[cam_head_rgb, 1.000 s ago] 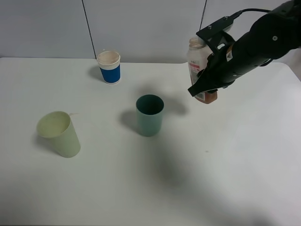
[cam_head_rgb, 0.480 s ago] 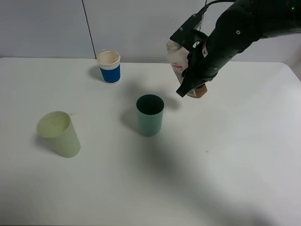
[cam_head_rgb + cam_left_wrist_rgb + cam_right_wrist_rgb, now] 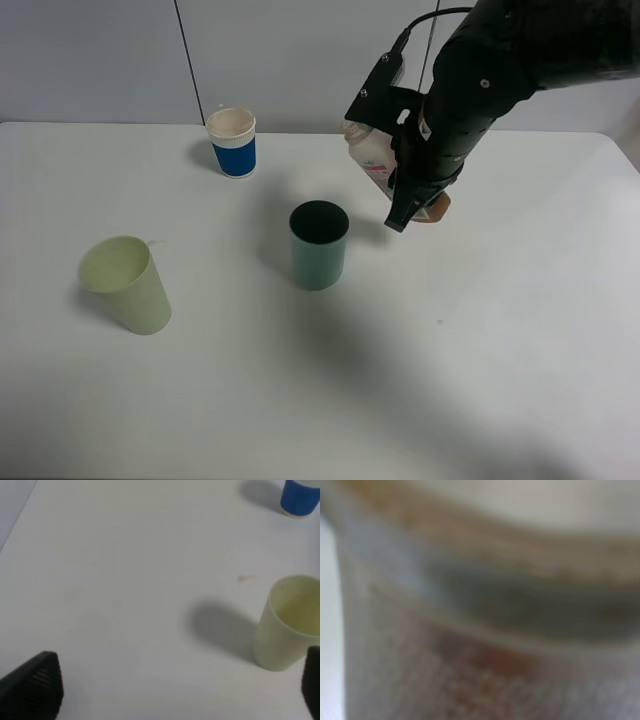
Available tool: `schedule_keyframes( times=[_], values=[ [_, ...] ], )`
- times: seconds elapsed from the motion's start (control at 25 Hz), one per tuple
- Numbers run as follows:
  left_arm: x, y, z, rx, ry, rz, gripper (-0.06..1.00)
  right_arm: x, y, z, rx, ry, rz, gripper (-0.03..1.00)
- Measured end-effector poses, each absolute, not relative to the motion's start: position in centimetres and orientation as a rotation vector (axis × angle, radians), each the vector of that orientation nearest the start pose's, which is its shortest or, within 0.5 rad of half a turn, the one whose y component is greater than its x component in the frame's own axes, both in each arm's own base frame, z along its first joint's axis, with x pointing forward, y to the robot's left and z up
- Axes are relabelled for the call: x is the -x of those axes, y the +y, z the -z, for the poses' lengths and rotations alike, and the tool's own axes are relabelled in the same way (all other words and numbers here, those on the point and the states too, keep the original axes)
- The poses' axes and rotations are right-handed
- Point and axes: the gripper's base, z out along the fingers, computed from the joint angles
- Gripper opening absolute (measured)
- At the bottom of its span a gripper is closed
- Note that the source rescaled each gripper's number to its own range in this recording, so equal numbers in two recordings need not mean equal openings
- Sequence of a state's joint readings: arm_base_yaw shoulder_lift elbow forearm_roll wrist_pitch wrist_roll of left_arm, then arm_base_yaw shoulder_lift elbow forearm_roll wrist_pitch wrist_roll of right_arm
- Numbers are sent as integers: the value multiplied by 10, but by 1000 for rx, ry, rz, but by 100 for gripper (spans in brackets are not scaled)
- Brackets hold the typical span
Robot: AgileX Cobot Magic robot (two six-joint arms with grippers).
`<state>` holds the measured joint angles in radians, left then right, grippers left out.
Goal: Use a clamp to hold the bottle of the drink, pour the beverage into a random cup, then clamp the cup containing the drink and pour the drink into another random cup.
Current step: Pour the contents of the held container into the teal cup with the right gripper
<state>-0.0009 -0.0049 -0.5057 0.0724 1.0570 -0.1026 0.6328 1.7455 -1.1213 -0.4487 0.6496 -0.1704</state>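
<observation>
My right gripper (image 3: pixel 408 195) is shut on the bottle of the drink (image 3: pixel 372 152) and holds it in the air, just to the right of the teal-green cup (image 3: pixel 318 245). The bottle leans, neck toward the left and raised, with the brown beverage (image 3: pixel 436 209) pooled at its lower end. In the right wrist view the bottle (image 3: pixel 485 630) fills the picture as a blur. The blue cup with a white rim (image 3: pixel 233 142) stands at the back left. My left gripper (image 3: pixel 175 687) is open above the bare table, near the pale yellow-green cup (image 3: pixel 287 622).
The pale yellow-green cup (image 3: pixel 127 284) stands at the left front of the white table (image 3: pixel 480 380). The blue cup (image 3: pixel 300 497) shows at the far edge of the left wrist view. A grey wall runs behind the table.
My right arm has carried the bottle a little left, closer to the teal-green cup, and tilted it more. The cups and the left gripper have not moved.
</observation>
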Motion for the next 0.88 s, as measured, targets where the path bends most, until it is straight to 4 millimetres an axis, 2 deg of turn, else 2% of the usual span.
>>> schedule_keyframes(
  times=[0.24,0.88],
  values=[
    [6,6,-279,107,2025,-21,88,-295,185,-205,1482,2269,423,1],
    [6,6,-279,107,2025,-21,88,-293,191,-210,1717,2063,619,1]
  ],
)
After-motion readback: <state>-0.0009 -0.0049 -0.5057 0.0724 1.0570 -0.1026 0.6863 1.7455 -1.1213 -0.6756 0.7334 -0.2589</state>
